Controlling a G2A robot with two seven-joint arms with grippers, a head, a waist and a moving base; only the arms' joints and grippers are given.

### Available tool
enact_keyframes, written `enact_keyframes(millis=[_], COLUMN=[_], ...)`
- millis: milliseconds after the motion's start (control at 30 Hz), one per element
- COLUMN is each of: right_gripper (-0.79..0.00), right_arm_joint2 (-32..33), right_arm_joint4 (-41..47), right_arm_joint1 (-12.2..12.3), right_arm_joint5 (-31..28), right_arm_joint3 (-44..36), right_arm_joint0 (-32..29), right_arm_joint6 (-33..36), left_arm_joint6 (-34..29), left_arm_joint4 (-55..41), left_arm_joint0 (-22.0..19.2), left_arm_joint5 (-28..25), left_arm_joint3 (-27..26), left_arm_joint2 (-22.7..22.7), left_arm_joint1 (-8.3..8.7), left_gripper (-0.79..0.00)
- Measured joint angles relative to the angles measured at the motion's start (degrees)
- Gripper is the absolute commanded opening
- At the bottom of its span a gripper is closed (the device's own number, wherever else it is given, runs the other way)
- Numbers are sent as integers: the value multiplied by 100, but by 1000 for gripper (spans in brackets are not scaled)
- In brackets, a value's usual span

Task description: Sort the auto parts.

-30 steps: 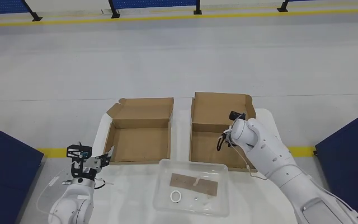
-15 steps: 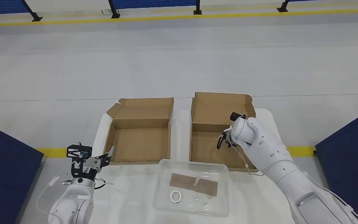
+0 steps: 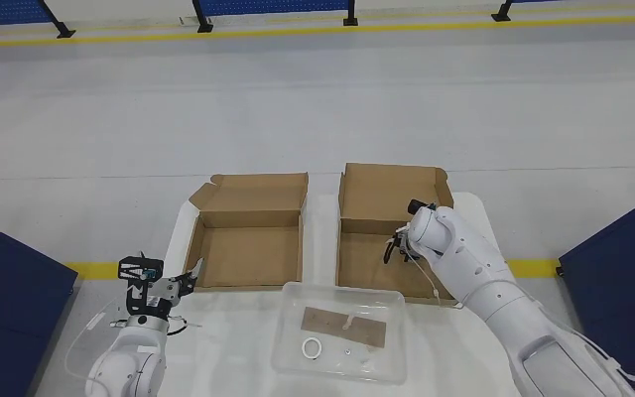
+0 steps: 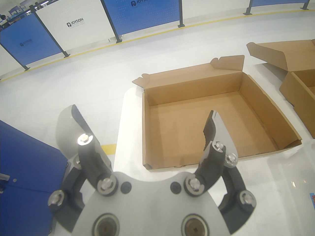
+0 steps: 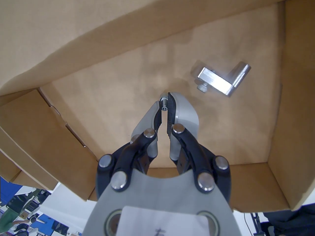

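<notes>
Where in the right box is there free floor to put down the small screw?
The right box floor is bare under the right tool holding the screw, and from there to the walls. Only the spot with the metal bracket is taken. The left box is wholly bare.

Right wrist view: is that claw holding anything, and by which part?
The right gripper pinches a small silver metal screw along its shank, at its very tips.

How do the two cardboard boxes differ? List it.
The left box looks empty; the right box holds a metal bracket. The right gripper, shut on a screw, is over the right box's floor; the open left gripper sits outside the left box. Both are open brown cardboard.
</notes>
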Motion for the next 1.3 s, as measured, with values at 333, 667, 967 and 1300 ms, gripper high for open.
enact_keyframes(millis=[333,667,967,1300], right_gripper=[-699,-416,0,0], right_arm_joint2=[15,80,272,790], right_arm_joint4=[-60,-143,-375,-773], right_arm_joint1=[-44,-52,43,320], right_arm_joint5=[-24,-8,107,233], right_arm_joint3=[74,-34,-576,-2028], right_arm_joint0=[26,-8,-168,-703], right_arm_joint6=[21,57,115,490], left_arm_joint6=[0,0,0,0], left_arm_joint4=[0,0,0,0], left_arm_joint0=[0,0,0,0], left_arm_joint5=[0,0,0,0], left_arm_joint3=[0,0,0,0], left_arm_joint2=[0,0,0,0], left_arm_joint1=[0,0,0,0], left_gripper=[0,0,0,0])
